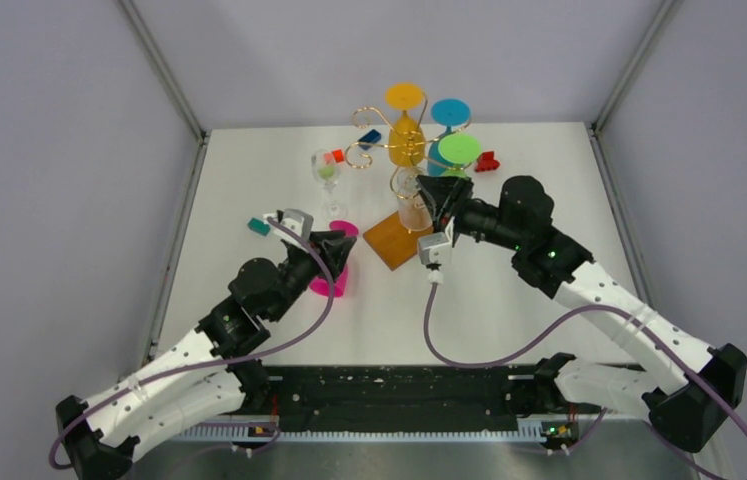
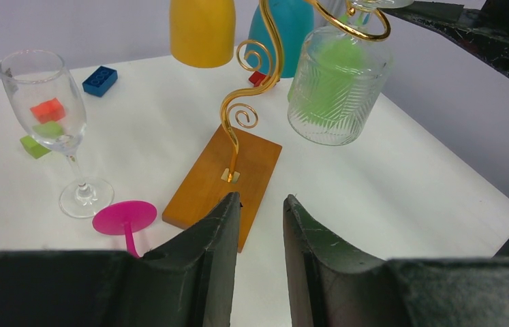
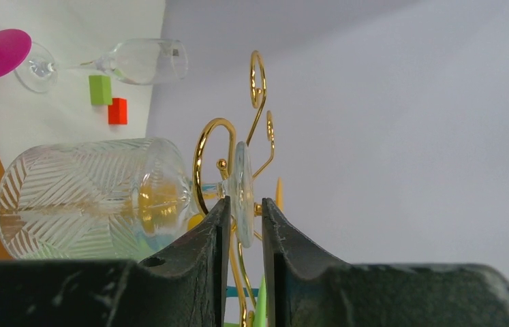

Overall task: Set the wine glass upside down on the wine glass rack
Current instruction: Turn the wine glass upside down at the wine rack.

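Observation:
The wine glass rack (image 1: pixel 389 150) is a gold wire stand on an orange-brown wooden base (image 1: pixel 392 240). A clear patterned wine glass (image 1: pixel 413 208) hangs upside down from one of its curled arms. In the right wrist view the gold wire (image 3: pixel 204 146) loops round the stem, and the glass foot (image 3: pixel 241 194) lies between my right gripper's (image 3: pixel 246 204) jaws. A thin gap shows on one side of the foot, so the jaws are narrowly open. My left gripper (image 1: pixel 347 243) is open and empty, left of the base (image 2: pixel 217 174), over a pink glass (image 1: pixel 334 280).
Yellow (image 1: pixel 406 135), blue (image 1: pixel 446 125) and green (image 1: pixel 457 152) glasses hang on the rack. A clear flute (image 1: pixel 329 172) stands upright left of it. Small blocks lie around: blue (image 1: pixel 370 138), red (image 1: pixel 489 160), teal (image 1: pixel 259 226). Grey walls enclose the table.

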Tool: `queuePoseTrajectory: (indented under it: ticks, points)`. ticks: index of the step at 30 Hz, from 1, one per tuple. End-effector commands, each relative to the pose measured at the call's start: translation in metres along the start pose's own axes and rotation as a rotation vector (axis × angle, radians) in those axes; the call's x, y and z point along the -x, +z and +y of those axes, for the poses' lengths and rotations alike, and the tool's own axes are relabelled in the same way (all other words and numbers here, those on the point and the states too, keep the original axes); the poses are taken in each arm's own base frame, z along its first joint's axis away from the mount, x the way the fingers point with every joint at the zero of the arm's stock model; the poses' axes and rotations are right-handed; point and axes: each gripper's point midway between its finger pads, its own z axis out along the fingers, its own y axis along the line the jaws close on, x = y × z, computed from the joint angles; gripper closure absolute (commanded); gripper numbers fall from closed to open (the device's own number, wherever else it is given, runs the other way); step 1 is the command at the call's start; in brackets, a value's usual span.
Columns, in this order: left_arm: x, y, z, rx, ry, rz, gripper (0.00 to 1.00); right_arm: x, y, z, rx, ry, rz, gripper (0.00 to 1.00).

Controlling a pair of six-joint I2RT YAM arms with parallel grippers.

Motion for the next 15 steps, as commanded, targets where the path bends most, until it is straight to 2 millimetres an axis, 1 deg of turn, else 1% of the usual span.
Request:
queuePoseTrajectory:
  ticks: [1, 7, 15]
  points:
    - [0.0307, -0.0007, -0.0034, -0.004, -0.018, -0.092, 0.65, 0.0059, 0.0027, -0.0233, -0.076, -0.051, -0.026, 0.77]
    - [0.0296, -0.0025, -0.0018, 0.001, -0.018, -0.094, 0.65, 0.0087, 0.0008, -0.0197, -0.068, -0.039, -0.037, 0.73]
    - [0.0276, -0.0015, -0.0025, -0.003, -0.021, -0.089, 0.65, 0.0138, -0.0059, -0.0190, -0.072, -0.027, -0.048, 0.71]
